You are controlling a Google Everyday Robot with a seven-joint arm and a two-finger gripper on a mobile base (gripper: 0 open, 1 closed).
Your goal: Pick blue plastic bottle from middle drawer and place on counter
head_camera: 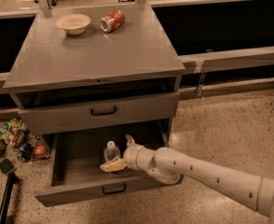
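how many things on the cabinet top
2: a cream round bowl and a crushed red soda can, both back left. The hand is in the open grey drawer below.

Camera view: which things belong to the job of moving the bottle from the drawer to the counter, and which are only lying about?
Job: blue plastic bottle, standing in the open drawer; counter; gripper, in the drawer beside the bottle, fingers open.
Lying about: bowl and red can on the counter; litter on the floor at left.
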